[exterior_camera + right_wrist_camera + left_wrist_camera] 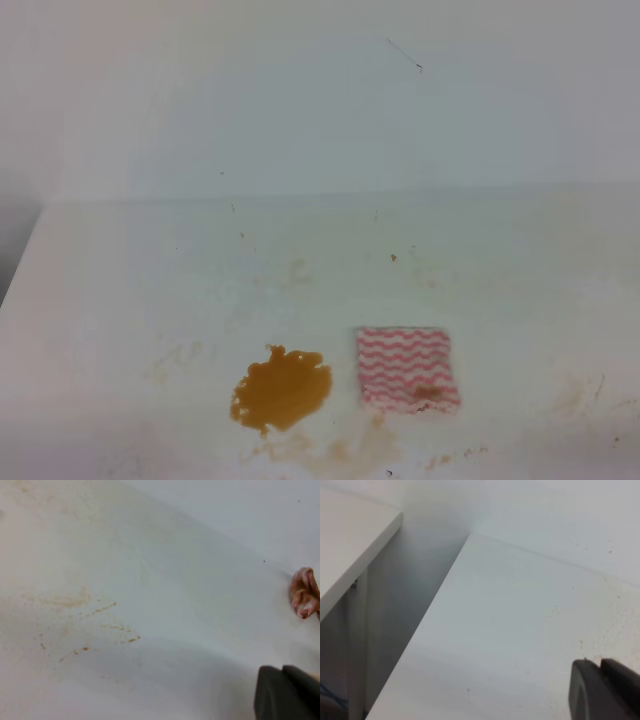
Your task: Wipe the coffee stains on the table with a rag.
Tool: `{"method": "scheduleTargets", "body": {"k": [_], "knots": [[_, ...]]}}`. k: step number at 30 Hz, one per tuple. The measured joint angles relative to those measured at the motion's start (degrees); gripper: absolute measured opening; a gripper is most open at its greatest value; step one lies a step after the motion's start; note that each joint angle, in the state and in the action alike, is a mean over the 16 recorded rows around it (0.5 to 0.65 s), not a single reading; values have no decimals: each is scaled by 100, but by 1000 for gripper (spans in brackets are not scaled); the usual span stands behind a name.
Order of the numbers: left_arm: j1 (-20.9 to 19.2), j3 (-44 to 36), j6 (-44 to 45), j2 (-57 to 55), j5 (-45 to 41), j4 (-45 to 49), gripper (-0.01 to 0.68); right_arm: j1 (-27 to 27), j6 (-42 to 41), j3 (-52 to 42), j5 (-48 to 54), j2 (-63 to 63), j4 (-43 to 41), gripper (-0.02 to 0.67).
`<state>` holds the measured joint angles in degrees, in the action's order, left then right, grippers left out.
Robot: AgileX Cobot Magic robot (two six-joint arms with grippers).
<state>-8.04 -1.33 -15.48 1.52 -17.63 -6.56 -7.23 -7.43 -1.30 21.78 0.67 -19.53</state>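
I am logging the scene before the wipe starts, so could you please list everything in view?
stain: one, amber-brown, front of the table, left of the flat rag
rags: two, one with red-and-white wavy stripes with a brownish spot, flat on the table, apart from the stain, the other crumpled, at the right edge of the right wrist view
smears: several, faint tan, scattered over the tabletop
table: one, white, scuffed, fills most of each view
side surface: one, white, left of the table across a gap, in the left wrist view
left fingers: dark, closed together, bottom right of the left wrist view
right fingers: dark, closed together, holding nothing, bottom right of the right wrist view
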Motion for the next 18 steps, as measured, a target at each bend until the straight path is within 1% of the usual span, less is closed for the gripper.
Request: {"method": "scheduleTargets", "body": {"k": [12, 18], "knots": [[0, 33, 0, 0, 0, -1, -3, 0, 87, 0, -47, 0, 91, -2], [0, 55, 0, 0, 0, -1, -3, 0, 184, -10, -405, 0, 313, -2]]}}
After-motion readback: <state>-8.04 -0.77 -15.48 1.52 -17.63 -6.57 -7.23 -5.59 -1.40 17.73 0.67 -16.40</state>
